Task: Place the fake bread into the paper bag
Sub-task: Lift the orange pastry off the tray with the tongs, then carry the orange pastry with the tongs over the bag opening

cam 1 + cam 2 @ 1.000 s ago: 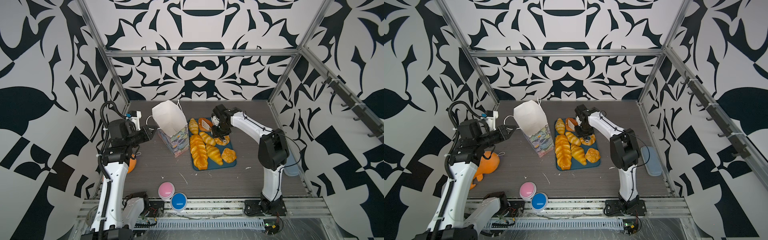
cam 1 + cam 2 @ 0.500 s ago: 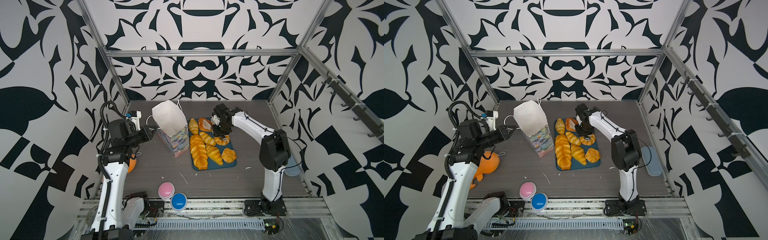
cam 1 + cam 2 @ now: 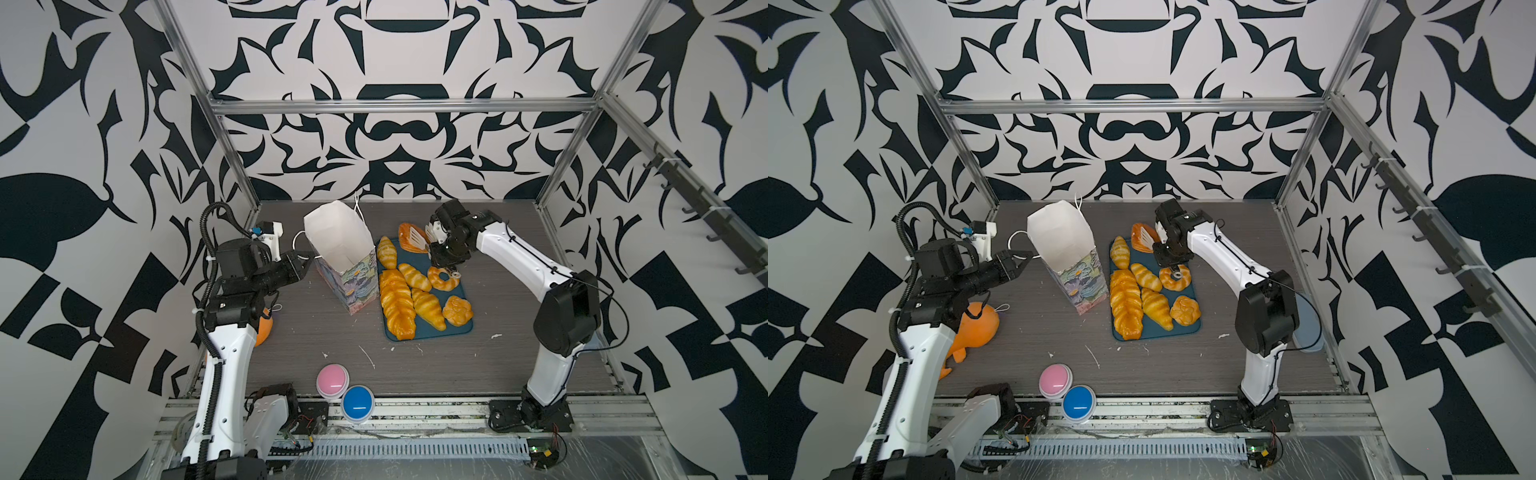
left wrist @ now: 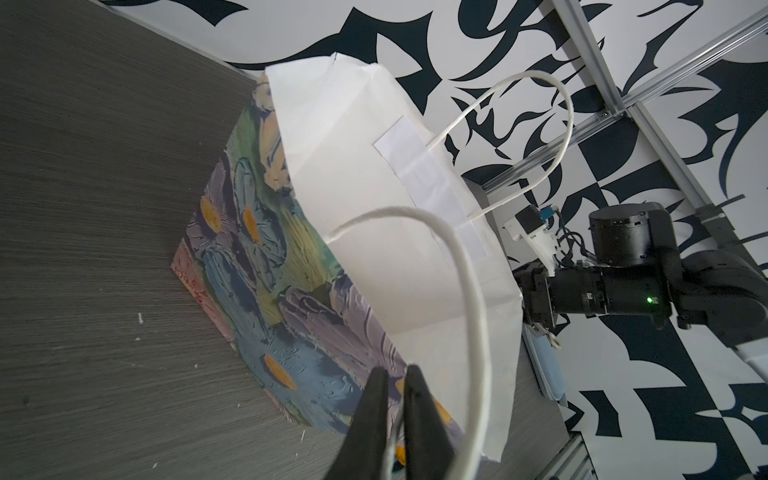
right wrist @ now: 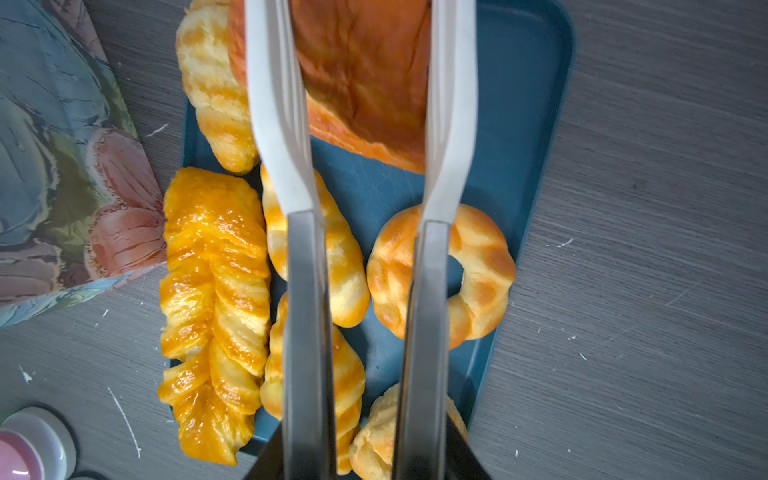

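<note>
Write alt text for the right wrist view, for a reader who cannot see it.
White-tipped tongs, held by the right gripper, straddle a flat dark-orange pastry at one end of a blue tray holding croissants, a braided loaf and a ring doughnut. A printed paper bag stands beside the tray.

White shells, black joints on left arm [image 3: 226,357] and right arm [image 3: 515,249]; ribbed hose [image 3: 205,232] along the left

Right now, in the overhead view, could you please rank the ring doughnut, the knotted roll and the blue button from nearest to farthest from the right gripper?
From the right gripper, which holds the tongs:
1. Ring doughnut, on the tray, right beside it.
2. Knotted roll, at the tray's front right corner.
3. Blue button, far forward, left of the tray.
</note>
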### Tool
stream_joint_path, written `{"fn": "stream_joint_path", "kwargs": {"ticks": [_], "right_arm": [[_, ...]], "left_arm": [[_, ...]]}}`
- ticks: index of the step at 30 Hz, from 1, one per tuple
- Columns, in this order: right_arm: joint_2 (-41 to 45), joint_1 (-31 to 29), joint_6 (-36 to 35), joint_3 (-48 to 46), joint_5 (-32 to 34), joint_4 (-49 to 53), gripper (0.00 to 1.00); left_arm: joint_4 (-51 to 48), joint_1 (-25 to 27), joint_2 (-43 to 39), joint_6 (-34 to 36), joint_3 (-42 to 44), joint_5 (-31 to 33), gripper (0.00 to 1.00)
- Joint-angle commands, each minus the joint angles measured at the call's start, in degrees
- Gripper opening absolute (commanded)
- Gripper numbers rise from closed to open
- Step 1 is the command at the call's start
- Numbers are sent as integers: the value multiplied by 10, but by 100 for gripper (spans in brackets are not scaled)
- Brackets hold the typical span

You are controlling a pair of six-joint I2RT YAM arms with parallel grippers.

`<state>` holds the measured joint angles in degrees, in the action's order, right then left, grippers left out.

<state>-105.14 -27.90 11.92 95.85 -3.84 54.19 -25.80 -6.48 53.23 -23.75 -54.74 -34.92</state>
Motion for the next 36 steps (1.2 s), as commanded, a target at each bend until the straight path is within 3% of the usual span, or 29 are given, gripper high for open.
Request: {"fn": "stream_joint_path", "kwargs": {"ticks": [1, 16, 36], "right_arm": [[55, -3, 9, 2, 2, -1, 40], [145, -24, 14, 46, -4, 55, 39], [179, -105, 17, 166, 9, 95, 39]], "left_arm": [[-11, -2, 1, 3, 1, -7, 13], [-4, -2, 6, -3, 3, -11, 14], [-2, -2, 5, -6, 4, -13, 14]]}}
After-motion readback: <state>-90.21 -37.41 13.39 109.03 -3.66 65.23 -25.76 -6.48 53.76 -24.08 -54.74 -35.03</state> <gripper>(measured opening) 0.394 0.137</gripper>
